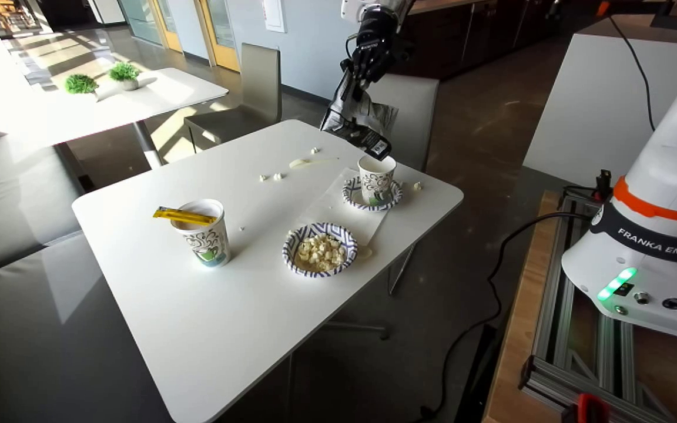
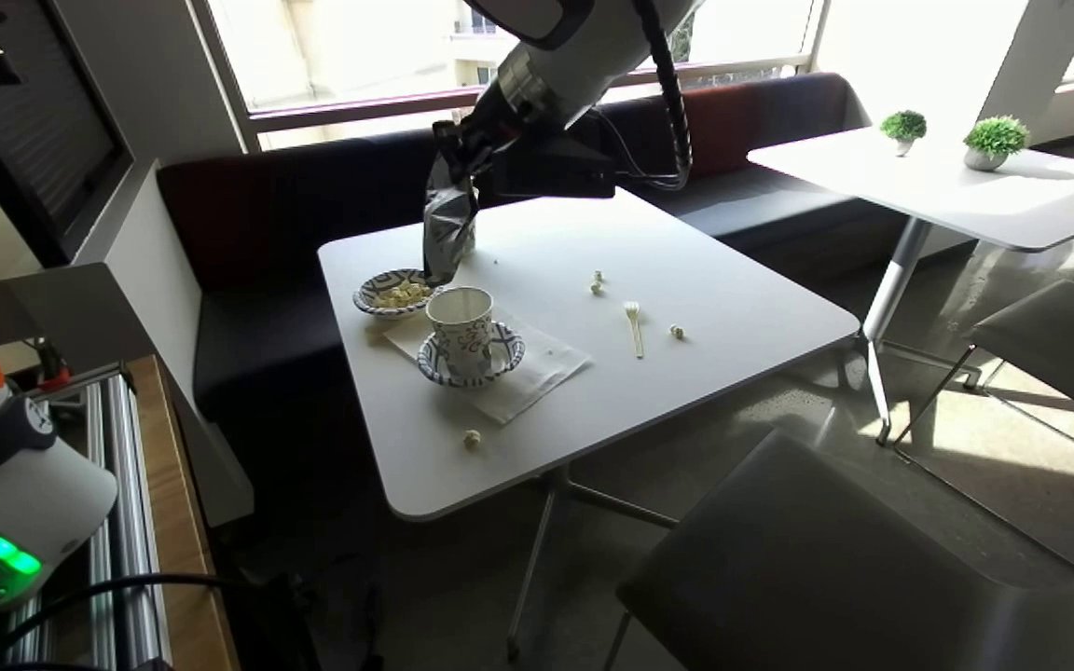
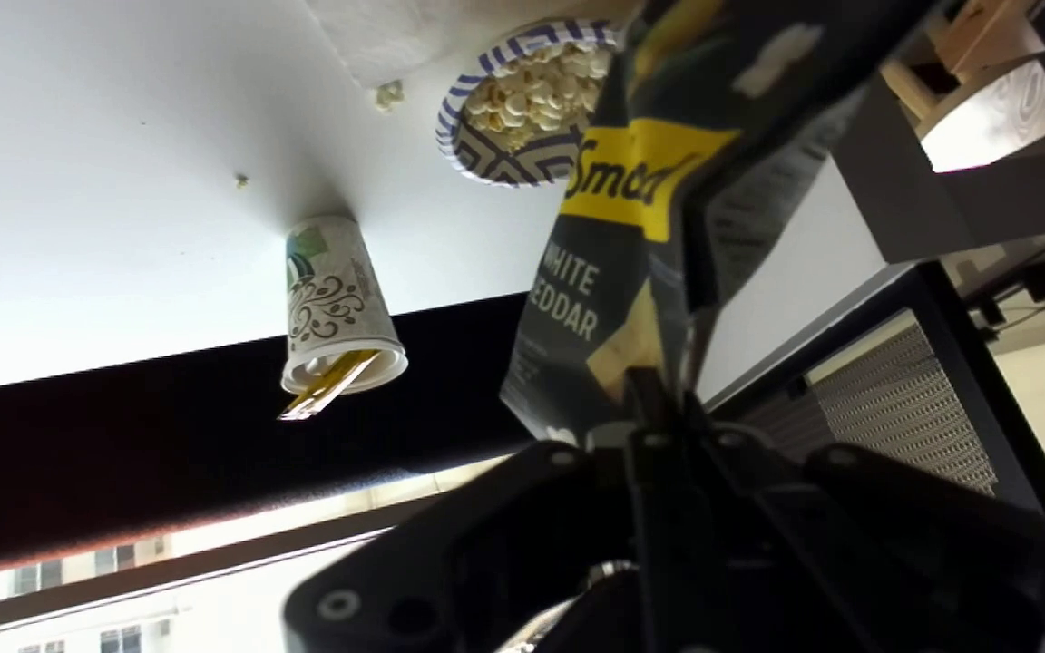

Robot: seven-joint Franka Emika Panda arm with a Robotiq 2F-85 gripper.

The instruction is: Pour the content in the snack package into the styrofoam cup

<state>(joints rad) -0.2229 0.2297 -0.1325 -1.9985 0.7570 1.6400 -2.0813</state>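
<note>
The snack package, a dark silvery foil pouch point(image 1: 357, 114), hangs tilted from my gripper point(image 1: 357, 87). In an exterior view its lower end is just above and beside the rim of the white patterned cup point(image 1: 377, 181). The pouch point(image 2: 447, 224) and cup point(image 2: 462, 328) also show in an exterior view, the cup upright in a patterned paper bowl point(image 2: 507, 352). In the wrist view my gripper's fingers point(image 3: 672, 394) are shut on the pouch point(image 3: 568, 304), with yellow print facing the camera. That cup is hidden in the wrist view. The pouch's opening and any contents inside are not clearly visible.
A paper bowl of popcorn point(image 1: 289, 257) and a cup with a yellow stick packet point(image 1: 208, 241) stand on the white table point(image 1: 244, 317). A napkin point(image 2: 532, 387), a fork point(image 2: 634, 331) and loose popcorn point(image 2: 472, 438) lie around. A chair point(image 1: 415, 111) stands behind.
</note>
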